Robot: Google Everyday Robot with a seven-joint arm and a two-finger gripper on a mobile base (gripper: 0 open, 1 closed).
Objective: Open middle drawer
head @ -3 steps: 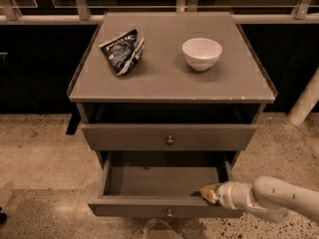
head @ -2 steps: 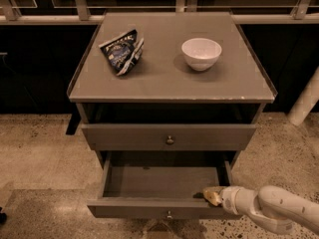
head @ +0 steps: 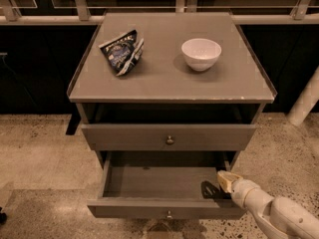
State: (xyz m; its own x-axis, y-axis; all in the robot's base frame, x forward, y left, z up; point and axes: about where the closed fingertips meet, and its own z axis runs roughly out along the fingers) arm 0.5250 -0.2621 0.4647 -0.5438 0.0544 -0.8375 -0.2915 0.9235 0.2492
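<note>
The middle drawer (head: pixel 149 207) is grey-brown with a small round metal knob (head: pixel 169 214). It stands pulled far out below the upper drawer (head: pixel 124 136), and its bare inside (head: pixel 154 180) shows. My gripper (head: pixel 224 180) is at the end of a white arm (head: pixel 279 215) that comes in from the lower right. Its yellowish tip sits over the drawer's right front corner, just inside the right wall. It holds nothing that I can see.
On the cabinet top (head: pixel 164 78) lie a crumpled chip bag (head: pixel 122 51) and a white bowl (head: pixel 201 53). The upper drawer has its own knob (head: pixel 170 140) and sticks out slightly. Speckled floor lies on both sides. A white post (head: pixel 304 103) stands at the right.
My gripper tip has moved to the right and a little back along the drawer's front edge. The drawer has stayed pulled out.
</note>
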